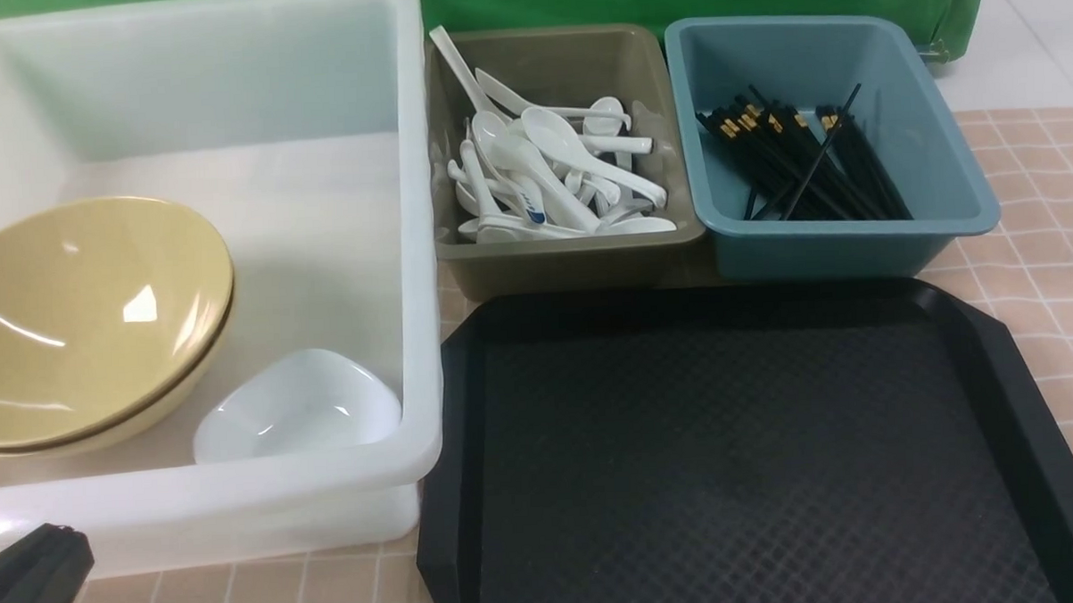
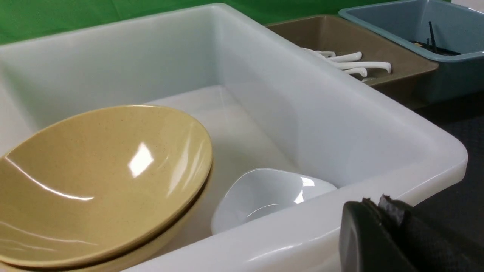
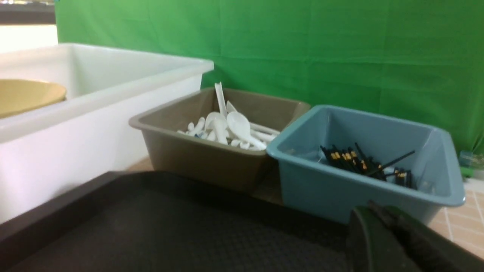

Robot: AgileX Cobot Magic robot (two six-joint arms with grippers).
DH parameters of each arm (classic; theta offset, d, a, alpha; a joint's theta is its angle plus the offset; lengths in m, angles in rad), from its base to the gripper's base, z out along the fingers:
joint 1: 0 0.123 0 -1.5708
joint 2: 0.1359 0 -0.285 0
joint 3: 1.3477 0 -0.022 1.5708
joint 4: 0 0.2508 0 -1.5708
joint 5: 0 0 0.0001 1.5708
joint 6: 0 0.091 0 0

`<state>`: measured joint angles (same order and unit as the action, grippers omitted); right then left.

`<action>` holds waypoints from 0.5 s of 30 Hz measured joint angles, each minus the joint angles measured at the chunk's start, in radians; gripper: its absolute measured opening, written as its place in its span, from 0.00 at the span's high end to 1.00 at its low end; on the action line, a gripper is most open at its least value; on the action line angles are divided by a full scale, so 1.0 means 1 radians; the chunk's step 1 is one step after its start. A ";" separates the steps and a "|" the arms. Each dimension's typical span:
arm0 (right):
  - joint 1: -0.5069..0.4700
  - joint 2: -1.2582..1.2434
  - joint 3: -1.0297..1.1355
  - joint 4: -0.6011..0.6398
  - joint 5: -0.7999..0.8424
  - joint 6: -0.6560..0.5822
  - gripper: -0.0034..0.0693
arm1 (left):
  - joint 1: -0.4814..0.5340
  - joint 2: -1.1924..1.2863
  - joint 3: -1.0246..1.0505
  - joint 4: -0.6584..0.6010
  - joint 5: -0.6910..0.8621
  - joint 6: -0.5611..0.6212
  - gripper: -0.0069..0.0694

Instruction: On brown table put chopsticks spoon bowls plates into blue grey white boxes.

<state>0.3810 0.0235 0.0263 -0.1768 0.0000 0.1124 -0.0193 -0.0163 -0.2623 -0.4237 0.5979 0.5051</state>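
Two stacked tan bowls and a white plate lie in the big white box. Several white spoons fill the grey box. Black chopsticks lie in the blue box. All three boxes stand on the brown table. My left gripper is shut and empty, low at the white box's near left corner. My right gripper is shut and empty, over the tray's near right part, short of the blue box. It does not show in the front view.
A black textured tray lies in front of the grey and blue boxes, against the white box's right side. A green backdrop hangs behind the boxes. Tiled table surface shows to the right of the tray.
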 joint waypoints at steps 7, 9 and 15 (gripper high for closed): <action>-0.110 -0.029 0.001 0.033 -0.015 -0.003 0.89 | 0.000 0.000 0.000 0.000 0.003 0.000 0.90; -0.204 -0.034 0.001 0.049 0.000 -0.003 0.89 | 0.000 0.000 0.000 0.000 0.004 0.000 0.90; -0.445 -0.035 0.001 0.057 0.044 -0.003 0.89 | 0.000 0.000 0.000 0.000 0.004 0.000 0.90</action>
<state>-0.0637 -0.0114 0.0272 -0.1199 0.0445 0.1095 -0.0193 -0.0163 -0.2623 -0.4237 0.6022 0.5051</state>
